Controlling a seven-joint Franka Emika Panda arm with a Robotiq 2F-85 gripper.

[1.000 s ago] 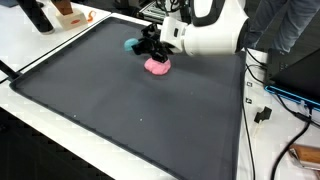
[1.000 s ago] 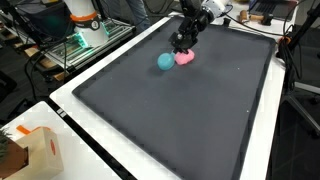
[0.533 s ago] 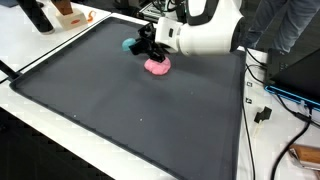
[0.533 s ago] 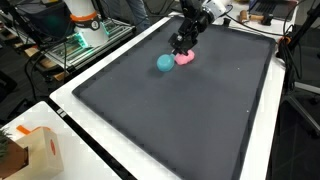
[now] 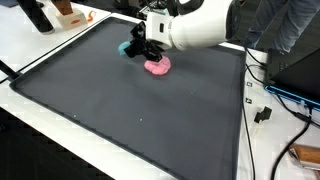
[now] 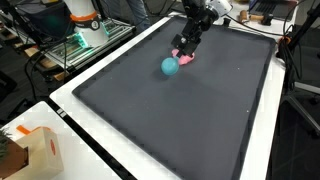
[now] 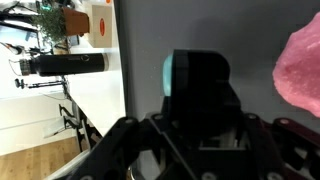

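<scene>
This looks like a robotics lab. A white table carries a dark mat [image 5: 120, 110], loose cables [image 5: 262, 95] trail beside it, and an equipment rack [image 6: 85, 40] stands nearby.

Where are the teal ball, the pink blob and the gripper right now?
teal ball [image 6: 170, 67], in an exterior view, on its middle.
pink blob [image 5: 157, 68], in an exterior view, on its middle.
gripper [image 6: 183, 49], in an exterior view, between its fingertips.

a dark mat [image 5: 120, 110] covers a white table [image 5: 40, 50], with cables [image 5: 262, 100] and a cardboard box [image 6: 38, 150] at its edges
</scene>
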